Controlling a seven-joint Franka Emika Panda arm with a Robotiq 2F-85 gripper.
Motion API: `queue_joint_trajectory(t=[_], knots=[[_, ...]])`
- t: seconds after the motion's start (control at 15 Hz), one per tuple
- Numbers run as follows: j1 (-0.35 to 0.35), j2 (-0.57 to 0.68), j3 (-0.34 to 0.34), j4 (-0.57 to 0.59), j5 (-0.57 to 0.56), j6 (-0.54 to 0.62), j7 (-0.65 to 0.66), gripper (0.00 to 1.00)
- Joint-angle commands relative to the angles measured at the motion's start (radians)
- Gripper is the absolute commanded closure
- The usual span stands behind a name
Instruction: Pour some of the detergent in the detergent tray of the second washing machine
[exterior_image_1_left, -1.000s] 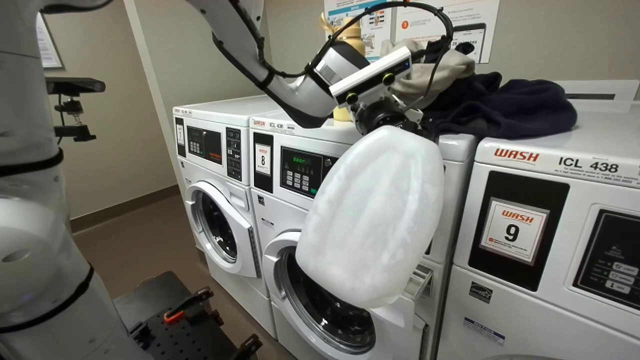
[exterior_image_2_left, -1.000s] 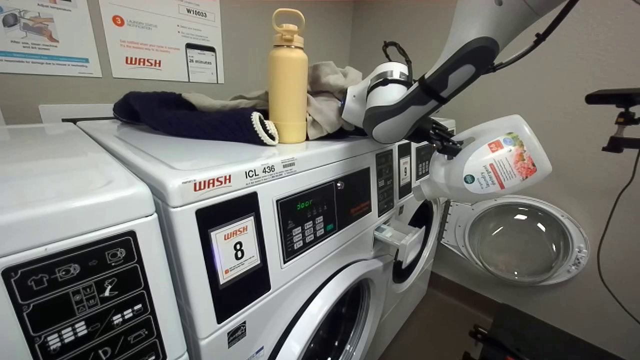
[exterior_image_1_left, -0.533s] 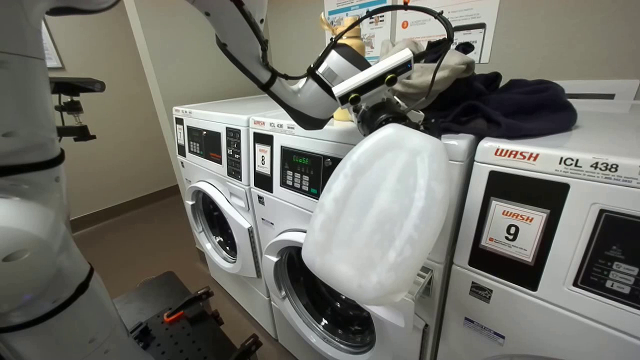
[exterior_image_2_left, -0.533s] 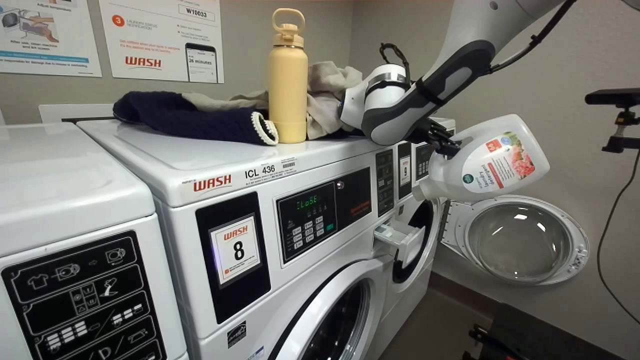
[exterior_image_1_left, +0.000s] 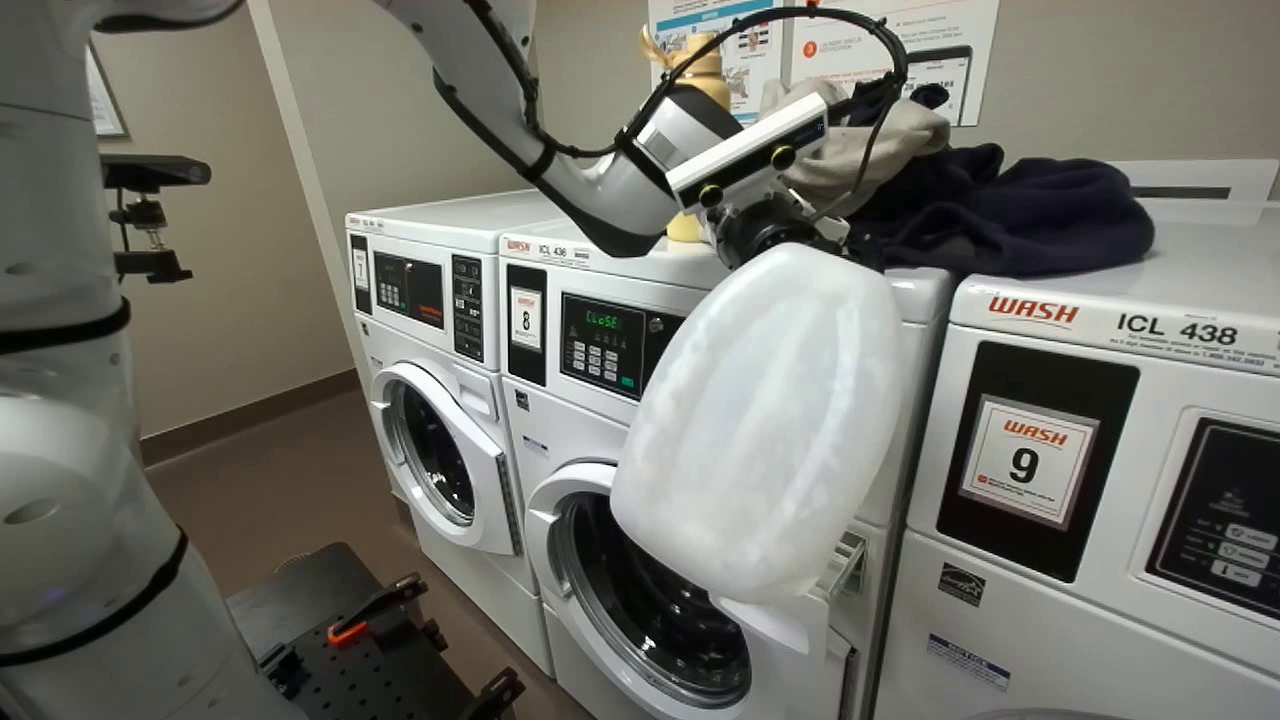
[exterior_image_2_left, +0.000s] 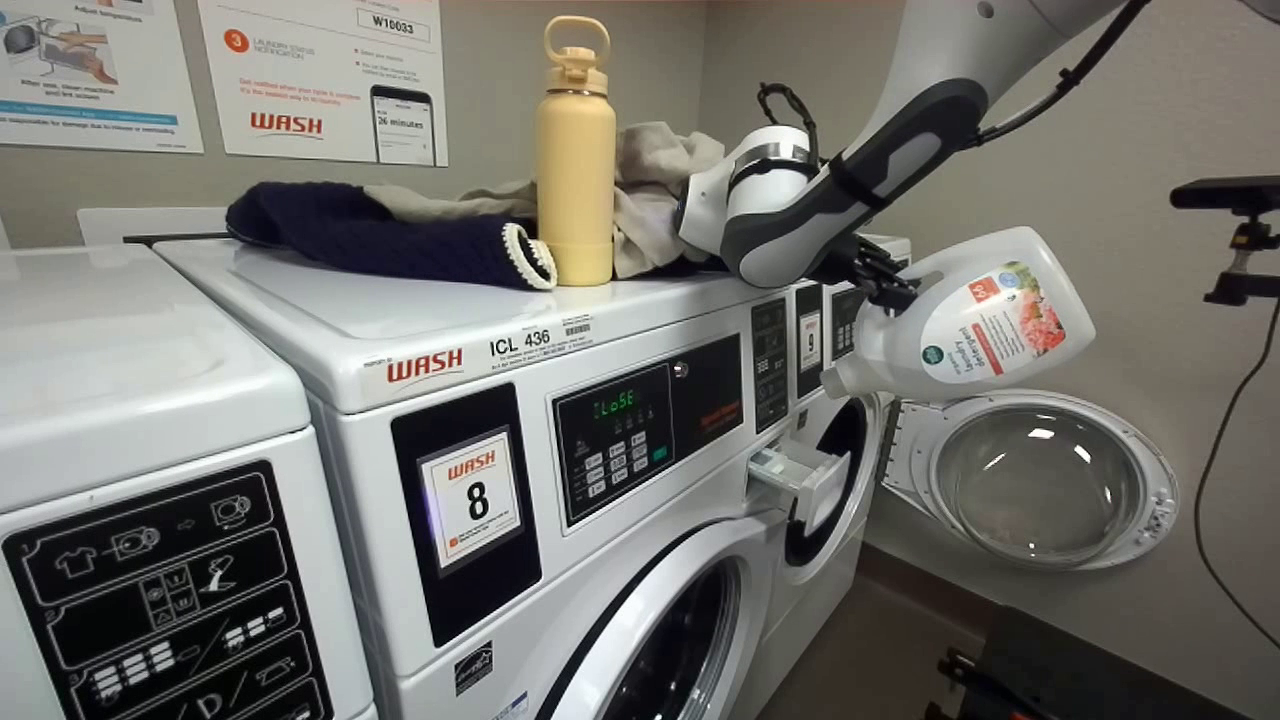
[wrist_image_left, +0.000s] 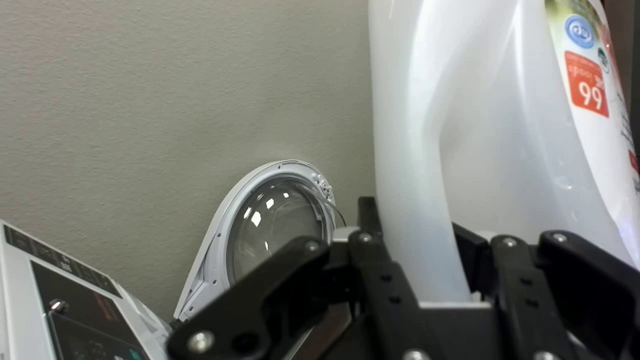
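The detergent (exterior_image_2_left: 985, 320) is a whitish translucent jug with a red and floral label, tilted with its neck pointing down and left. My gripper (exterior_image_2_left: 890, 285) is shut on its handle. In the wrist view the gripper (wrist_image_left: 417, 227) has one finger on each side of the handle of the detergent (wrist_image_left: 500, 125). The detergent tray (exterior_image_2_left: 822, 492) sticks out of the second washing machine (exterior_image_2_left: 690, 500), below and left of the neck and apart from it. In an exterior view the detergent (exterior_image_1_left: 760, 430) hides its own neck and most of the tray (exterior_image_1_left: 850, 562).
A tan-yellow bottle (exterior_image_2_left: 577, 190) and dark and beige clothes (exterior_image_2_left: 380, 240) are on the washer top. The open round door (exterior_image_2_left: 1040, 485) of the washer beyond stands below the jug. A washer with a 9 sticker (exterior_image_1_left: 1025, 465) stands beside. A black platform (exterior_image_1_left: 370, 650) is low in front.
The gripper and jug have shifted slightly, up and right in an exterior view, slightly left and up in the opposite one. The tilt looks nearly the same. The washer display changed from "door" to "close".
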Motion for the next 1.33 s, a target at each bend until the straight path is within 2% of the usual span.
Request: queue_joint_trajectory(t=[0.0, 0.6, 1.27], knots=[[-0.003, -0.036, 0.01, 0.01, -0.006, -0.009, 0.004, 0.91], [-0.018, -0.155, -0.003, -0.037, 0.079, 0.073, 0.186, 0.91], [-0.006, -0.425, -0.02, -0.173, 0.178, 0.192, 0.277, 0.91]])
